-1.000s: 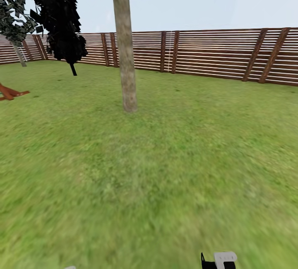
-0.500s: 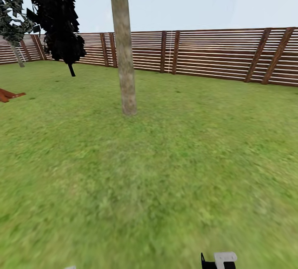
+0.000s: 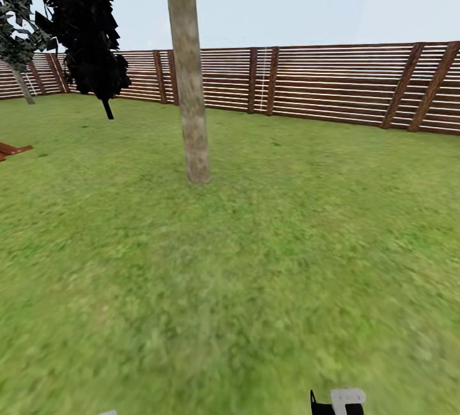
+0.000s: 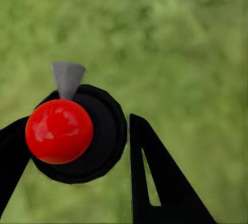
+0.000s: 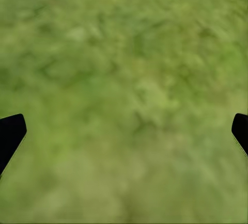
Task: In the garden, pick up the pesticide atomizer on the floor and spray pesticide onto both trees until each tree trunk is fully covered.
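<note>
Where grass [image 3: 255,274] spreads, one tree trunk [image 3: 189,83] stands upright.

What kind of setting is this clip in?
A fenced garden or backyard, rendered in simulation: grass lawn all around, a brown slatted wooden fence along the back, and a bare tree trunk with a dark conifer beside it.

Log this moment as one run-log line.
phase: crossing lawn | ahead: tree trunk | left gripper: shut on red-topped black object | right gripper: open, over grass
</note>
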`<state>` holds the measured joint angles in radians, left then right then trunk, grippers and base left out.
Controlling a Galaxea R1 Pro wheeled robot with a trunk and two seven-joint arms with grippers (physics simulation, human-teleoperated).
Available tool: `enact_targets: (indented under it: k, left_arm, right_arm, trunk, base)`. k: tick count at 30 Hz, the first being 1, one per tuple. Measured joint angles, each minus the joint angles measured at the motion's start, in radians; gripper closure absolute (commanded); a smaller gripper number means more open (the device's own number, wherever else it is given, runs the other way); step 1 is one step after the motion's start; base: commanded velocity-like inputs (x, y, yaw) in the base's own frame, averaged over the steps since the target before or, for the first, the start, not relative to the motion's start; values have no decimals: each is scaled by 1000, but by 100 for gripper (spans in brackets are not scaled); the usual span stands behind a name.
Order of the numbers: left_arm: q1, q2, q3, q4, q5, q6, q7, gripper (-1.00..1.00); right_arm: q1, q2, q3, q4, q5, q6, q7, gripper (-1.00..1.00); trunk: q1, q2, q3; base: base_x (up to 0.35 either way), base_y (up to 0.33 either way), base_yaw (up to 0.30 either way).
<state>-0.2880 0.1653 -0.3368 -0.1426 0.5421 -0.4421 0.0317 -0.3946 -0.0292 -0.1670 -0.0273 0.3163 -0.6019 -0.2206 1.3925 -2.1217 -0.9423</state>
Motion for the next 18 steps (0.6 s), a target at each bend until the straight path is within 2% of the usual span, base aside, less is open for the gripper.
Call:
enact_targets:
  k: [18]
  left_arm:
    - [0, 2, 0, 0, 0, 0, 0, 100]
  right_arm:
    - [0, 0, 0, 0, 0, 0, 0, -100]
  trunk:
    - [0, 0, 0]
  base:
    - [339, 0, 0]
